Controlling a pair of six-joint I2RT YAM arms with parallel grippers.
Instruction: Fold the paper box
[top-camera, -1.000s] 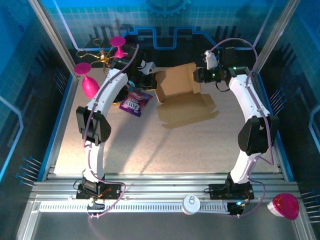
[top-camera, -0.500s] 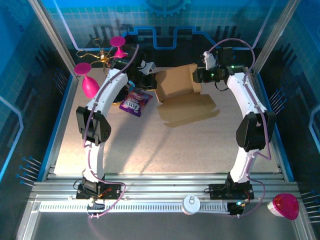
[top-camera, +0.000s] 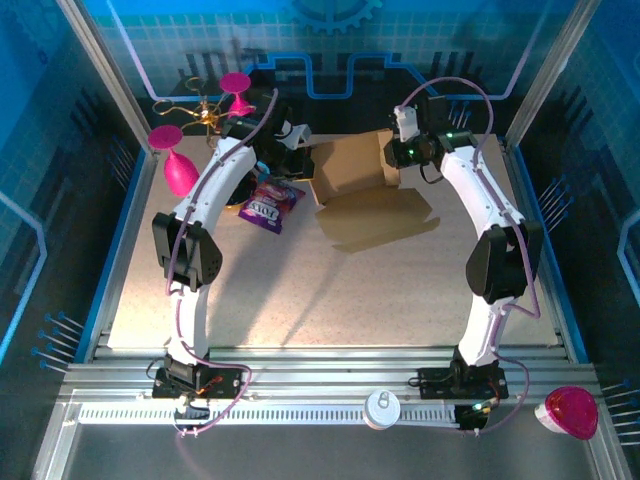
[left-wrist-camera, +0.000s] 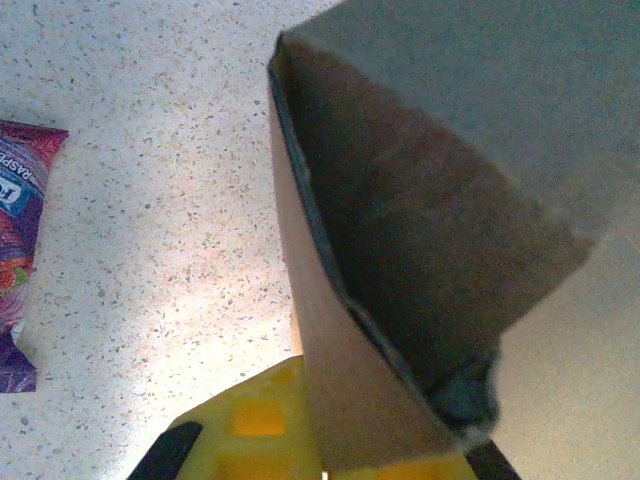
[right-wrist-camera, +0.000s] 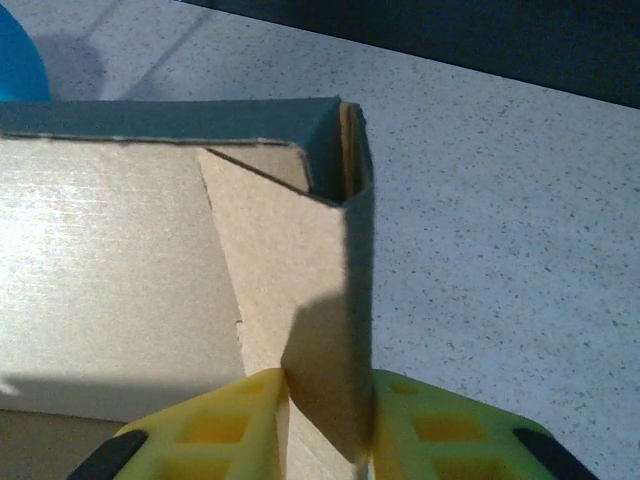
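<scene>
The paper box (top-camera: 350, 168) is plain brown corrugated cardboard, matte, with raw die-cut edges. It sits between the two grippers at the far middle of the speckled, stone-look table (top-camera: 300, 290). Its long axis runs from one gripper to the other, across the table, with the right end a little farther away. The side walls stand up, and a broad flat flap lies on the table on the side nearer the arm bases, ending in small tabs at its corners.

The left gripper (top-camera: 300, 152) is clamped on the box's left end. In the left wrist view, a thin upright cardboard wall (left-wrist-camera: 330, 330) rises straight out from between the yellow, grid-patterned fingers (left-wrist-camera: 250, 430), and its dark inner face slants away to the right.

The right gripper (top-camera: 393, 160) pinches the right end wall. In the right wrist view, both yellow fingers (right-wrist-camera: 215, 425) press against a doubled-over wall panel (right-wrist-camera: 320, 300). That panel is folded into a narrow hollow sleeve, its open top showing at the box corner. The long wall stretches off to the left of this gripper, and its fluted grain catches the light.

A glossy purple snack packet (top-camera: 268, 205) lies flat on the table just beside the left gripper, on its near-left side and apart from the box.
</scene>
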